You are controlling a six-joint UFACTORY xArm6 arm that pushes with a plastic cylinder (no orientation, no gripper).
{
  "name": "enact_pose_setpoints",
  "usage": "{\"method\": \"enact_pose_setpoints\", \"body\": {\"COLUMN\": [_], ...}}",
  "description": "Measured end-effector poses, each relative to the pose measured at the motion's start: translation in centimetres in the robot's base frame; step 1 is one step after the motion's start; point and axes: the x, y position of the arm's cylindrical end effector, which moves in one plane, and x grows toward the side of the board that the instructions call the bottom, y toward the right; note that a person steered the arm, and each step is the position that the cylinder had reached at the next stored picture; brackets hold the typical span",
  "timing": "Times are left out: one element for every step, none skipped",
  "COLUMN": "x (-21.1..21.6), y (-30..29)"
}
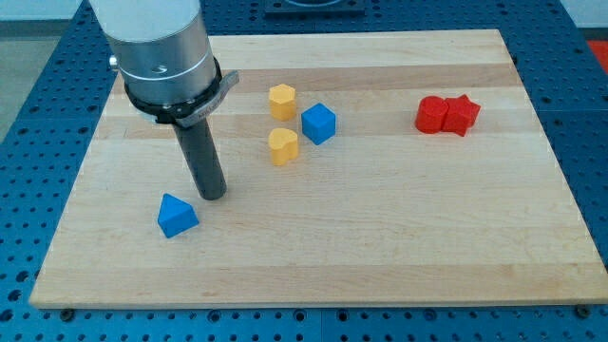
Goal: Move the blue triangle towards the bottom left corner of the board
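- Our arm ends in a plain dark rod, no hand or jaws on it, so there is nothing to spread or pinch.
- My tip point(213, 195) sits on the wooden board point(380, 256), just up and to the view's right of the blue triangle point(177, 216); a narrow gap shows, contact can't be confirmed.
- Blue triangle lies in the board's lower left area, short of the bottom left corner.
- Yellow hexagon block point(282, 101) and yellow heart-shaped block point(283, 146) sit near board centre, one above the other.
- Blue cube point(319, 123) sits just right of the two yellows.
- Two red blocks point(447, 115) are touching at the upper right; exact shapes unclear.
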Motion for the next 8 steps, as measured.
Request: {"method": "enact_pose_setpoints", "body": {"x": [0.2, 0.6, 1.9, 3.7, 4.0, 5.8, 8.5, 9.8], "y": [-1.4, -2.5, -3.5, -4.5, -4.0, -0.2, 0.0, 0.0]}}
